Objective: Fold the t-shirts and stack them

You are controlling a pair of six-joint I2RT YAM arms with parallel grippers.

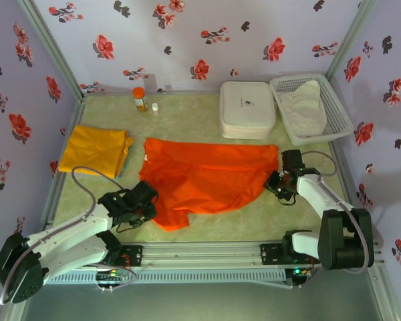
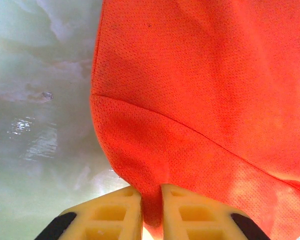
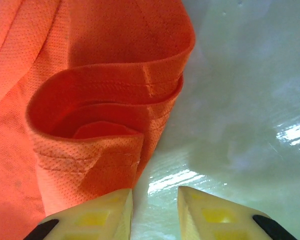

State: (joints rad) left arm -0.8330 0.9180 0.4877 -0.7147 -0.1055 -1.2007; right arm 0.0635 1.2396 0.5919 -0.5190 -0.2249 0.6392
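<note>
The orange-red t-shirt (image 1: 207, 177) lies spread across the middle of the table, its lower left part bunched. My left gripper (image 1: 144, 200) is part open around a pinch of that fabric at the shirt's near left corner; the cloth (image 2: 205, 100) runs down between the two yellow fingers (image 2: 151, 192). My right gripper (image 1: 275, 184) sits at the shirt's right edge. Its jaws (image 3: 155, 195) stand open over bare table, and the folded hem (image 3: 90, 140) lies just beside the left finger. The yellow-orange t-shirt (image 1: 93, 150) rests folded at the far left.
A white zipped case (image 1: 247, 110) and a white mesh basket (image 1: 335, 124) holding a pale cloth (image 1: 304, 107) stand at the back right. An orange pill bottle (image 1: 140, 98) and a small white bottle (image 1: 155, 107) stand at the back. Floral walls enclose three sides.
</note>
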